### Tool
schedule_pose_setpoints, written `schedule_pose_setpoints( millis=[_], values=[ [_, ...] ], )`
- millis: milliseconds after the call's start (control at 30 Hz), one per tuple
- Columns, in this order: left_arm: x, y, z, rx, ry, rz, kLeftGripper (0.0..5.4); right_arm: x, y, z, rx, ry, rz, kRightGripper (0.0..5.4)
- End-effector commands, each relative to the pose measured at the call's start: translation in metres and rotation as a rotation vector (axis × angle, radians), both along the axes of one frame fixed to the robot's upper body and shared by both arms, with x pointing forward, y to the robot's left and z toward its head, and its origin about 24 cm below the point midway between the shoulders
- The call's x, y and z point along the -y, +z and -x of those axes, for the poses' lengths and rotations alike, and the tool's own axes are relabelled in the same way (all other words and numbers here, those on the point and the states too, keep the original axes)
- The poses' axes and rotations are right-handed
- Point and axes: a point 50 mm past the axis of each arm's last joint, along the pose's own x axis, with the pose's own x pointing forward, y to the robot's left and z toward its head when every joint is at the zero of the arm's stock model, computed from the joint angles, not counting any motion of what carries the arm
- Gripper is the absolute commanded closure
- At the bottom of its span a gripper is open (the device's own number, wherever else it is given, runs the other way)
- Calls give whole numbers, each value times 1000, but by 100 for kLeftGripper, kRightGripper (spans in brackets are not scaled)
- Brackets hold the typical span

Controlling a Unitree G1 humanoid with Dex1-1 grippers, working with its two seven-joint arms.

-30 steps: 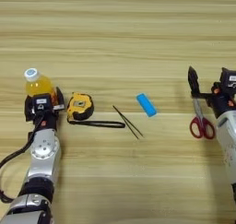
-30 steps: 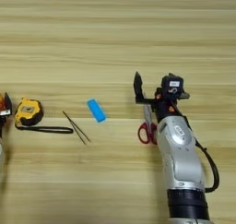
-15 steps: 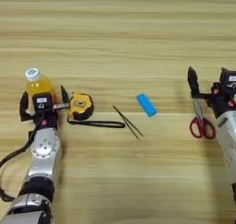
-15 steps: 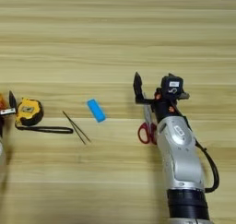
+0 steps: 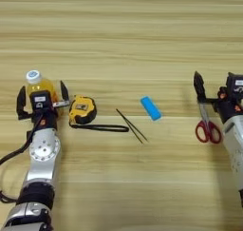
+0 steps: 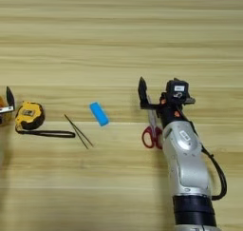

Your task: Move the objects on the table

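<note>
OJ bottle (image 5: 37, 84) w/ white cap, upright btw left gripper (image 5: 42, 97) fingers

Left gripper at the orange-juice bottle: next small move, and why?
Probably ease the left gripper away, still open. Its two black fingers are spread on either side of the white-capped orange-juice bottle and no longer clamped. The yellow-black tape measure lies close beside, so keep the withdrawal clear of it.

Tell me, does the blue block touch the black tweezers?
Apart. In the left eye view the blue block lies up and to the right of the black tweezers, with bare table between them.
</note>
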Motion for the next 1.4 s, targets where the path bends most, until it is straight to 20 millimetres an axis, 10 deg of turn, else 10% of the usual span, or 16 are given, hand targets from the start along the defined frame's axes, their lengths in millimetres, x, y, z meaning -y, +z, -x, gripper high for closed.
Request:
schedule_pose_setpoints(
  millis=[33, 767, 1133, 1400],
  values=[
    [1, 11, -1, 33, -14, -18, 3, 1, 0, -2, -7, 3, 5, 0],
    [32, 119, 24, 380, -188, -94, 3, 5, -2, -4, -10, 6, 13, 0],
    [86, 95, 26, 246, -449, -103, 3, 2, -2, -4, -10, 14, 10, 0],
    [87, 66, 20, 138, -430, -83, 3, 1, -2, -3, -12, 17, 9, 0]
  ],
)
